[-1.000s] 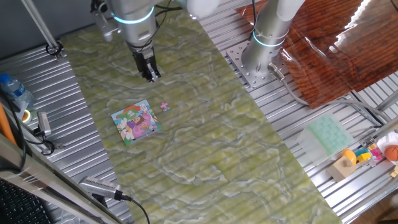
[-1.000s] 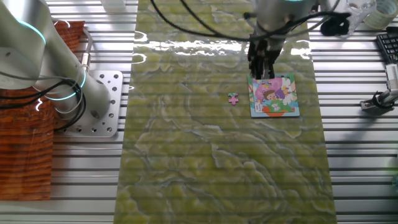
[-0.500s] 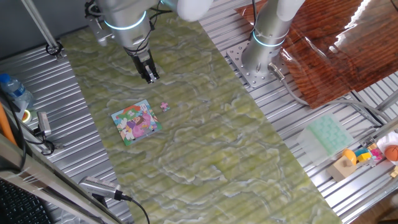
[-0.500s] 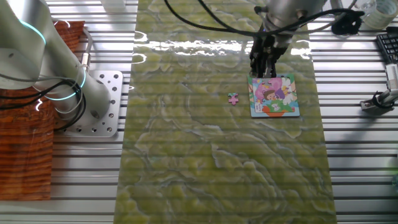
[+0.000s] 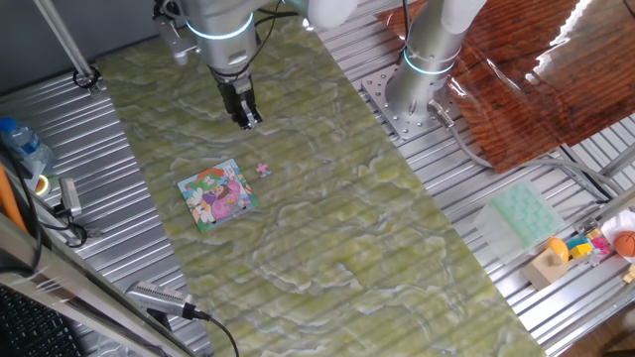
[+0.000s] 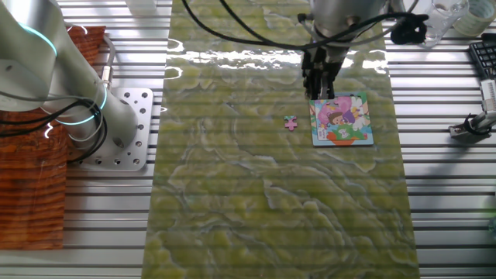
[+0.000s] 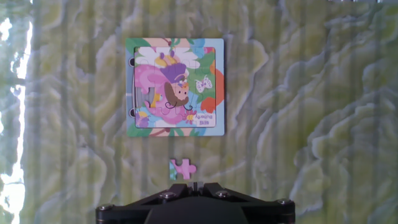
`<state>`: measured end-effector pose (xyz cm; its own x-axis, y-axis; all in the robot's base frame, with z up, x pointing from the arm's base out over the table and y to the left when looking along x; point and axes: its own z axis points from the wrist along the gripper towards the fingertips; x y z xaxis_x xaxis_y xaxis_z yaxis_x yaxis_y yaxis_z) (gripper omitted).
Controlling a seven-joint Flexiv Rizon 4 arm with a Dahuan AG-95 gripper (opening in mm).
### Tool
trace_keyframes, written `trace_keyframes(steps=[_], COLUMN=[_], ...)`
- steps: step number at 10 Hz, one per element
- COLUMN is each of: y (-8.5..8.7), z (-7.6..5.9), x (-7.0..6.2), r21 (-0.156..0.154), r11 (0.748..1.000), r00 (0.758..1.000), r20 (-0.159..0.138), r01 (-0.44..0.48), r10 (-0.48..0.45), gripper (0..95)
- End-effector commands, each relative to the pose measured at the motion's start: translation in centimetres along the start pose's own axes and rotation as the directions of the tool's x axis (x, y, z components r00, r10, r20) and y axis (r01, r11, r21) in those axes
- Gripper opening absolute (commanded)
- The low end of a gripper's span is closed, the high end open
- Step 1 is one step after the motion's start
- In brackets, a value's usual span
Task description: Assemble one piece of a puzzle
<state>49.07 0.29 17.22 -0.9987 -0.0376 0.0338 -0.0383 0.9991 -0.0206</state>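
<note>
Roughly, left to right, placed against the puzzle:
Puzzle [image 5: 217, 194]: lies flat on the green marbled mat [image 5: 327, 228] that covers the counter [image 5: 556, 297]; a square cartoon picture in pink, green and yellow with a blue edge. Its left edge shows gaps in the hand view [image 7: 175, 86].
Piece [image 5: 262, 170]: small, pink and green, flat on the mat just beside the puzzle, not touching it; in the hand view [image 7: 183, 168] it sits below the puzzle's lower edge.
End effector [image 5: 247, 121]: hangs above the mat near the puzzle's far side, clear of both puzzle and piece. It holds nothing; the fingers look close together, though I cannot tell the gap for certain.
Pale green tray [image 5: 526, 216]: well apart from the puzzle, far right on the counter.
</note>
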Motion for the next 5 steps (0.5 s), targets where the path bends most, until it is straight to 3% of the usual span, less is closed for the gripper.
trace_keyframes(steps=[1, 5], y=[0.4, 1.0], z=[0.6, 1.6], x=[0.1, 0.4], r21=[0.013, 0.017], r11=[1.000, 1.000], r00=[1.000, 1.000], r20=[0.009, 0.011], r01=[-0.002, 0.001], r10=[0.002, -0.001], gripper=[0.0, 0.0])
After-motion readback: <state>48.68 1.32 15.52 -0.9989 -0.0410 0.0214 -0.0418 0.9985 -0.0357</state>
